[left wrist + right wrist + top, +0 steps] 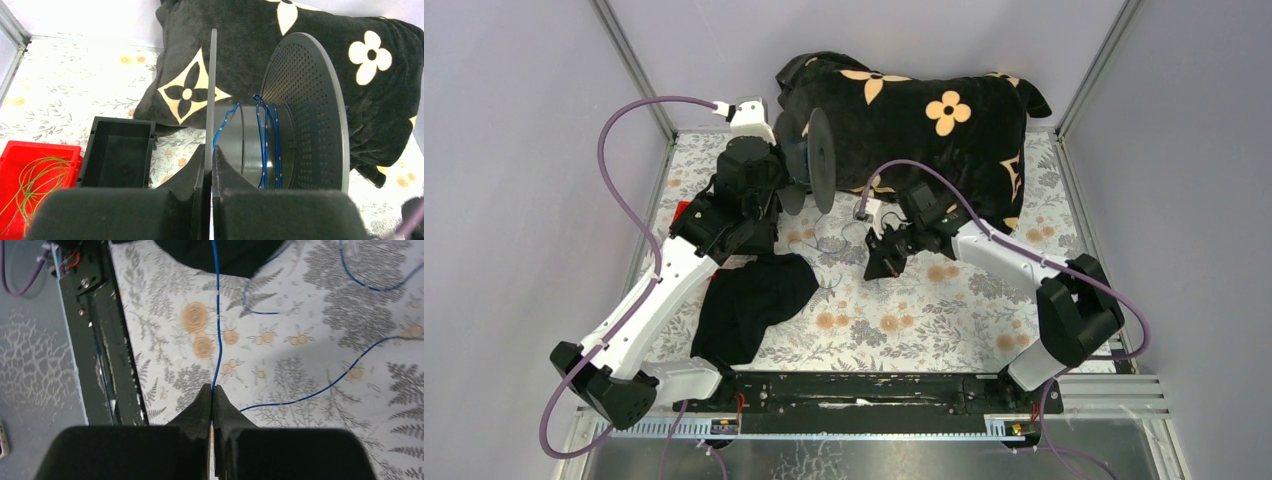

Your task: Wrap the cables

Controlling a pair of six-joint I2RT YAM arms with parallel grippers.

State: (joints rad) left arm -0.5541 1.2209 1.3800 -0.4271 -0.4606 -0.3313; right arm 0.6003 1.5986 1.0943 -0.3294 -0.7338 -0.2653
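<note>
A big black spool (816, 160) hangs in the air over the back of the table, held up by my left gripper (776, 195). In the left wrist view my left gripper (211, 155) is shut on the spool's thin near flange (212, 90); a few turns of thin blue cable (267, 145) lie round the grey hub beside the perforated far flange (310, 110). My right gripper (879, 262) hangs over the floral cloth, right of the spool. In the right wrist view it (213, 391) is shut on a blue cable (218, 325) that runs away toward a dark cloth; more blue cable (320, 390) lies loose on the table.
A black cushion with cream flowers (924, 110) lies behind the spool. A black cloth (749, 300) lies at front left. An open black box (120, 155) and a red tray (35, 185) holding yellow-green strands sit left of the spool. A black rail (864, 385) runs along the near edge.
</note>
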